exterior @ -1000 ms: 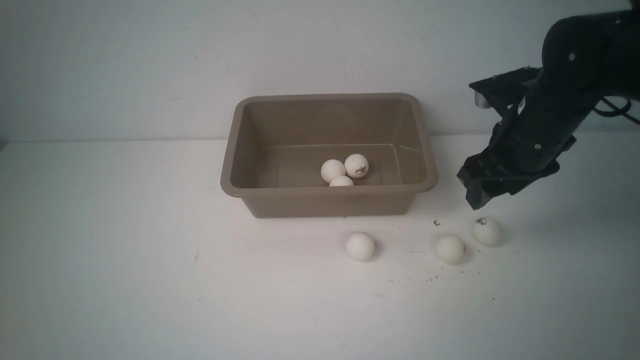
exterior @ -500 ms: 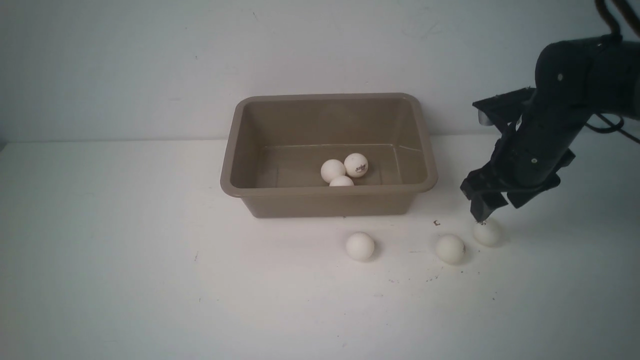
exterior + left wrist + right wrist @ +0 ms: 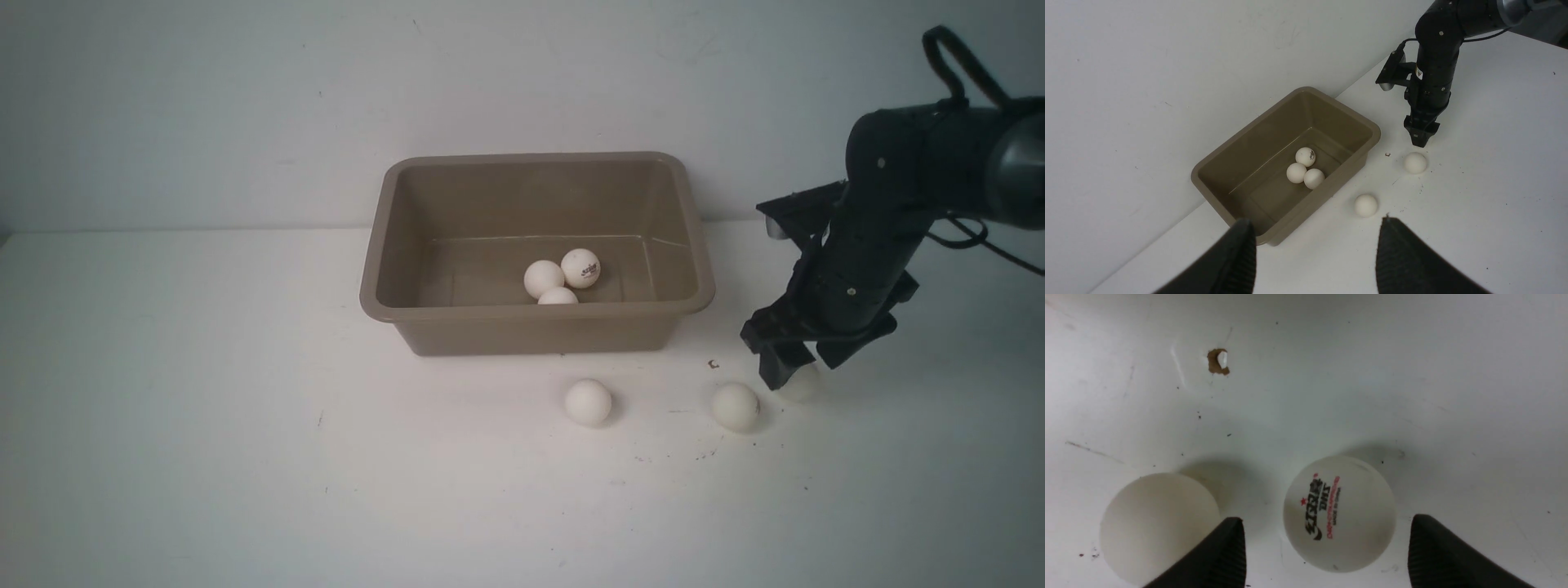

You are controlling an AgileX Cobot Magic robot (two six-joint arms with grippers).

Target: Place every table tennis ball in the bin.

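On the white bench (image 3: 245,457), lower centre of the right wrist view: small matte off-white table tennis ball with a black-and-red printed logo (image 3: 1339,512), sitting squarely between the right arm's black fingers (image 3: 1216,559). Spread wide to either side of it, gripping nothing, apparently not yet touching. Round, so no long axis to line up with; logo turned up toward the camera. Close beside one finger, lower left of that view: a plain off-white ball (image 3: 1159,526), likely to get nudged on closing. Taupe-brown rectangular plastic bin (image 3: 535,311) up and left in the front view, three balls inside. Left arm's fingers (image 3: 1237,261) well away, open, empty.
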